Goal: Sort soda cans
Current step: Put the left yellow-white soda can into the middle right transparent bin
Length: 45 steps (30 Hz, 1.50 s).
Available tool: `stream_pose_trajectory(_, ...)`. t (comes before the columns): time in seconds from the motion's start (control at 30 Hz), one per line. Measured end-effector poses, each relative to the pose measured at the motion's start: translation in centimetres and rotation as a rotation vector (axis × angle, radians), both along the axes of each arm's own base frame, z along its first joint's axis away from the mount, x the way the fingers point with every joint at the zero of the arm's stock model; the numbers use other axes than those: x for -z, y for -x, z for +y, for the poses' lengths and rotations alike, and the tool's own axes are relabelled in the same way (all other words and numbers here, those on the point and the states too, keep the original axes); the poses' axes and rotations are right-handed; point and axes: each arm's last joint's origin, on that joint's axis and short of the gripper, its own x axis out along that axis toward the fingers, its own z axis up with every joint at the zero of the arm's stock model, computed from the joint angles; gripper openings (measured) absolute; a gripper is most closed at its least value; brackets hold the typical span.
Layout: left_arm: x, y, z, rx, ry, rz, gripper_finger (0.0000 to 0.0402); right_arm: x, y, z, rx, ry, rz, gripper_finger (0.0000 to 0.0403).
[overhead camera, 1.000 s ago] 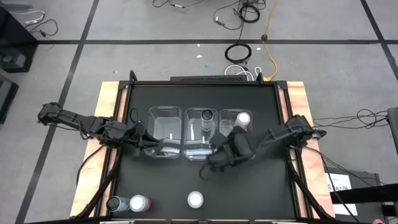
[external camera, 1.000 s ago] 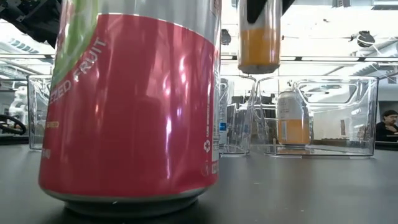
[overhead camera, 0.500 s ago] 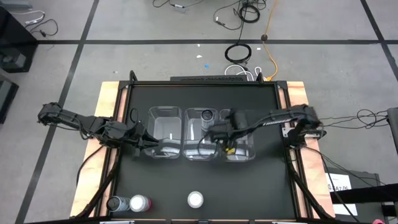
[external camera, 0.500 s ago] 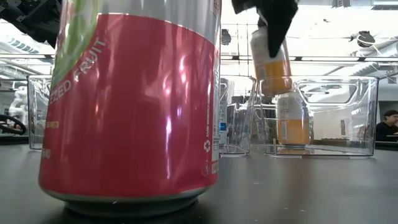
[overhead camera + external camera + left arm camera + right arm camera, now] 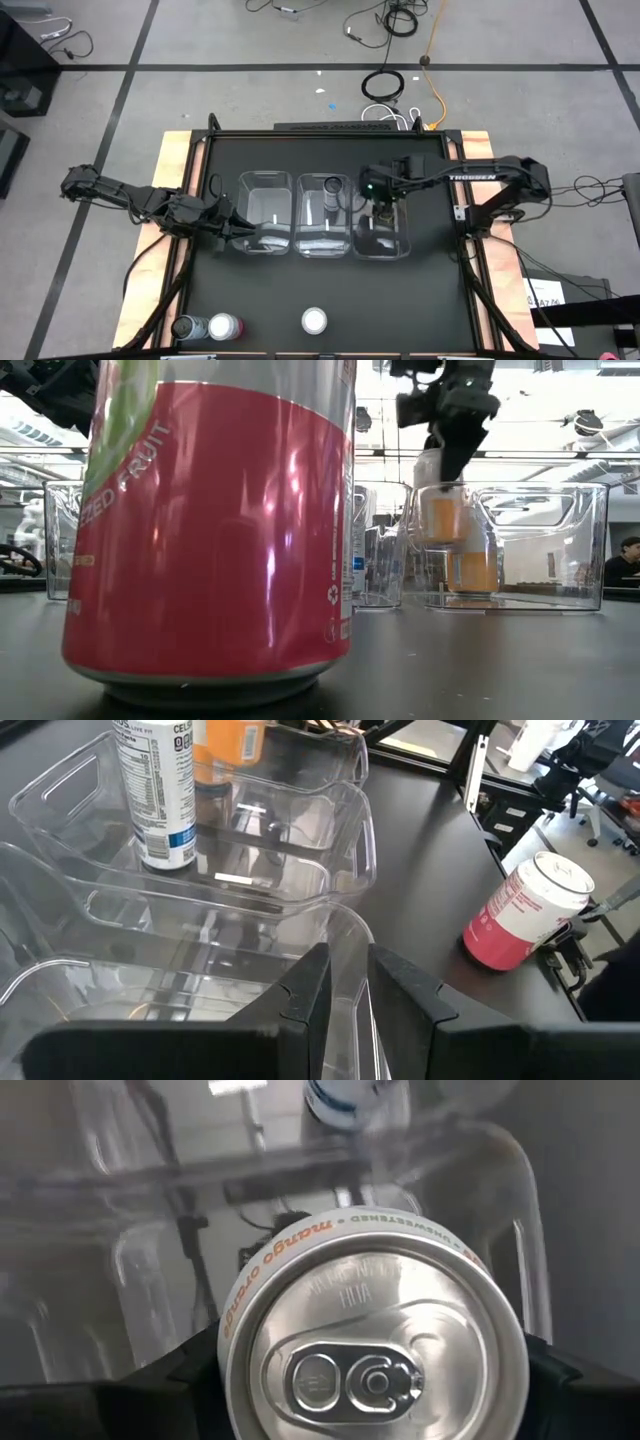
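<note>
My right gripper [image 5: 380,197] reaches over the right clear bin [image 5: 400,240] and is shut on an orange can [image 5: 443,510]. A second orange can [image 5: 473,565] stands on that bin's floor behind it. A grey-silver can [image 5: 332,185] stands upright in the middle bin [image 5: 322,240]. Near the table's near edge stand a dark can [image 5: 185,327], a pink-red can [image 5: 225,326] and another pink-red can [image 5: 315,320], which fills the low view [image 5: 210,530]. My left gripper [image 5: 238,236] sits at the near corner of the left bin [image 5: 265,190], part open above its wall. My right gripper holds the orange can by its side wall just under the top rim [image 5: 240,1330], pinched between the two fingers [image 5: 165,1375], coming from above and pointing down. The can hangs about upright inside the right bin, its base clear of the bin's floor. My left gripper has nothing between its two fingers, which hover above the left bin's clear wall [image 5: 348,945]. The bin rests flat on the table.
Three clear bins stand side by side across the table's middle. The black tabletop between the bins and the near-edge cans is bare. Wooden strips [image 5: 170,200] border the table left and right. Cables lie on the floor beyond the far edge.
My right gripper has carried the orange can from over the right bin's near part toward the far edge, tipping it on the way, then lowered it between the bin's walls. The can is upright again and lower than before.
</note>
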Motion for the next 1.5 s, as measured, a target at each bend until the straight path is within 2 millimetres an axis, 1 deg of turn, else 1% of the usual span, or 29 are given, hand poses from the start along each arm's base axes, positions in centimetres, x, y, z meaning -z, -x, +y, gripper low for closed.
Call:
stream_pose_trajectory(0.13,0.0,0.0,0.0,0.000,0.000,0.000,0.0080,1.1,-0.9,-1.1,-0.027,-0.015,-0.024,0.0276)
stream_pose_trajectory(0.47,0.0,0.0,0.0,0.000,0.000,0.000,0.0080,4.4,-1.1,-3.2,-0.037,0.007,-0.016,0.0276)
stream_pose_trajectory(0.53,0.0,0.0,0.0,0.000,0.000,0.000,0.0080,4.8,-1.1,-3.6,-0.027,0.009,-0.021,0.0276)
stream_pose_trajectory(0.67,0.0,0.0,0.0,0.000,0.000,0.000,0.0080,5.1,-1.1,-4.2,-0.027,0.021,-0.022,0.0276)
stream_pose_trajectory(0.87,0.0,0.0,0.0,0.000,0.000,0.000,0.0080,6.4,-1.6,-4.6,-0.031,-0.018,0.021,0.0320)
stream_pose_trajectory(1.03,0.0,0.0,0.0,0.000,0.000,0.000,0.0080,7.3,-2.1,-4.7,-0.043,-0.034,0.042,0.0324)
stream_pose_trajectory(1.17,0.0,0.0,0.0,0.000,0.000,0.000,0.0080,7.2,-2.1,-4.7,-0.048,-0.034,0.033,0.0321)
stream_pose_trajectory(1.27,0.0,0.0,0.0,0.000,0.000,0.000,0.0080,6.7,-1.9,-4.6,-0.050,-0.035,0.017,0.0325)
stream_pose_trajectory(1.5,0.0,0.0,0.0,0.000,0.000,0.000,0.0080,4.6,-2.3,-4.7,-0.050,-0.018,-0.032,0.0328)
